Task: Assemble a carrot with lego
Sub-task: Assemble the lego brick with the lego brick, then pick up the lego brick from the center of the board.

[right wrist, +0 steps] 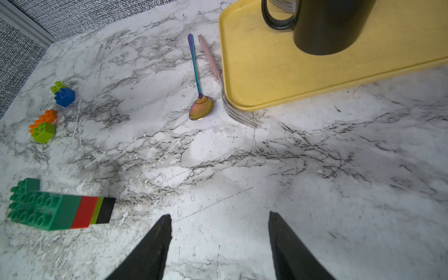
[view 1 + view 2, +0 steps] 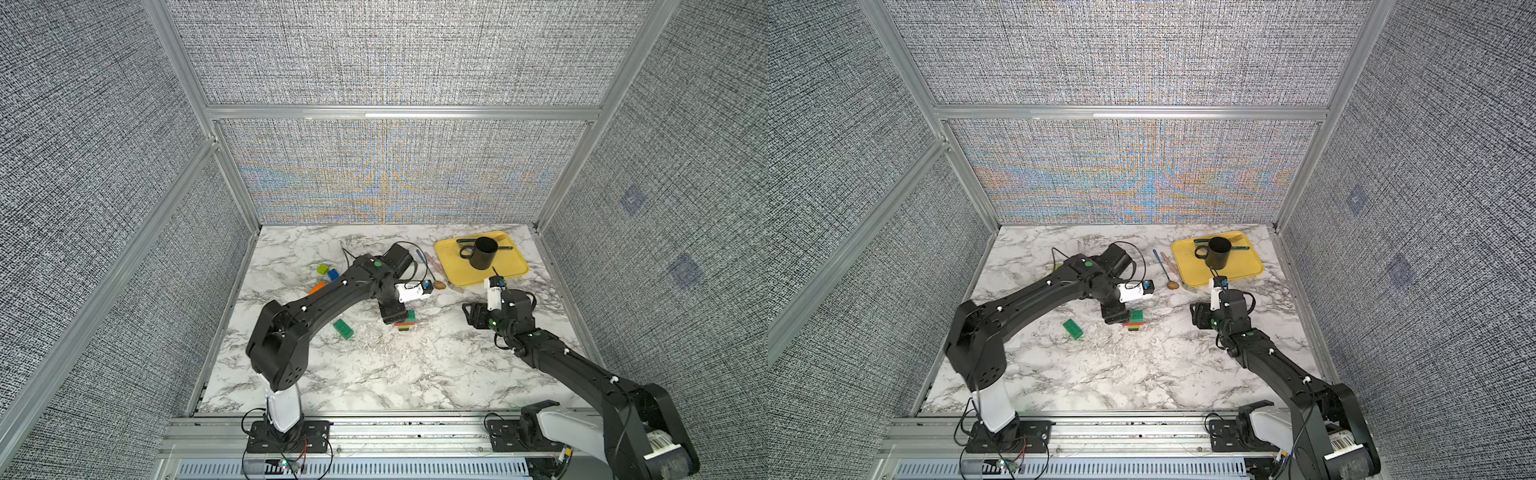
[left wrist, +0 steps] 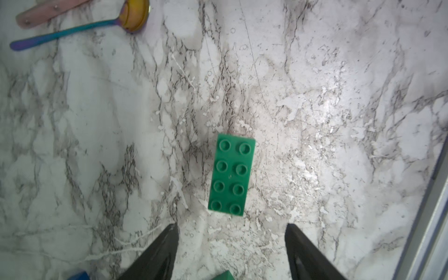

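Carrot: the carrot, half built, appears to stand near the middle of the desk on its black tip, with lime and red above and a dark green top, studs up.
Loose lego: a dark green brick lies flat between the carrot and the desk's left edge. An orange brick, a blue brick and two lime bricks sit well apart from it, toward the back-left corner.
Left tool: the left tool hangs over the carrot, jaws parted and empty, tips just beside the green top.
Right tool: the right tool hovers over bare desk between the carrot and the yellow tray, jaws apart, holding nothing.
Handling: judged light, stiff, hard plastic. The smooth side walls may slip, and the studs press-fit, so joining wants a firm, straight push.
Where to hold: likely across a brick's two long flat walls, clear of the studs. The carrot is best braced at its dark green layer.
Risk: on so narrow a tip the stack looks top-heavy and could topple under an off-centre press.
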### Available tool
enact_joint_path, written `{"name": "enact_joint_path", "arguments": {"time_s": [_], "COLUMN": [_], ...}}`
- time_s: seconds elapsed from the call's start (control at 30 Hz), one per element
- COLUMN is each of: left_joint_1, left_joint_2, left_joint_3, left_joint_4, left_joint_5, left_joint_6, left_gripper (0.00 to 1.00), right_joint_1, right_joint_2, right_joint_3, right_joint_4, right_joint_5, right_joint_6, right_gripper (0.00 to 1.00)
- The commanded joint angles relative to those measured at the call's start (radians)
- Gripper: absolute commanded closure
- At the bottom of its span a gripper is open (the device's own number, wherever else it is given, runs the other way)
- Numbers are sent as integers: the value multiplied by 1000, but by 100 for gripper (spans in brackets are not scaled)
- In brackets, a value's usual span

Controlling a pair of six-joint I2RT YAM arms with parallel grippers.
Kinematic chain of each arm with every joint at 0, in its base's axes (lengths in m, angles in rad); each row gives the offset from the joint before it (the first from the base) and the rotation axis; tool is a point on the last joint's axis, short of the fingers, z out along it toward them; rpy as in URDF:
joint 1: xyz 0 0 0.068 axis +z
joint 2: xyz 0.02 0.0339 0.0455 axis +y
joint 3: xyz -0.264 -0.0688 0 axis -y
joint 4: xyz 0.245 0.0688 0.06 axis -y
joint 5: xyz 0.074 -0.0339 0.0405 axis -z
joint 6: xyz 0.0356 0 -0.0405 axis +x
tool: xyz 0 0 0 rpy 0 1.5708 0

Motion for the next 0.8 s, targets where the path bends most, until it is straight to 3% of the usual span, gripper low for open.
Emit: {"name": "enact_joint_path", "arguments": {"time_s": [0.0,0.17,0.37,0.5,0.77], "left_joint_1": [27,112,149,153,167], "left_joint_2": [-138,-334,-548,-596,-357], "left_joint_3": [-140,-356,-681,-808,-739], "left_joint_4": [206,176,259,387,491], "left_joint_5": [-69,-382,-479,-475,-371], "left_joint_6": [-314,-868,-1281,-1403,-1365], "left_gripper": [27,26,10,7,7], "right_joint_1": [1,3,9,19,27], "right_joint_2": [-10,3,61,93,106], "right_joint_3": [13,20,4,-5,-17], "right_joint_4": [10,35,114,134,151], "right_joint_5": [-3,-13,-35,-44,-49], "right_joint_6": [1,8,38,44,50], "right_gripper": [35,35,35,35,35]}}
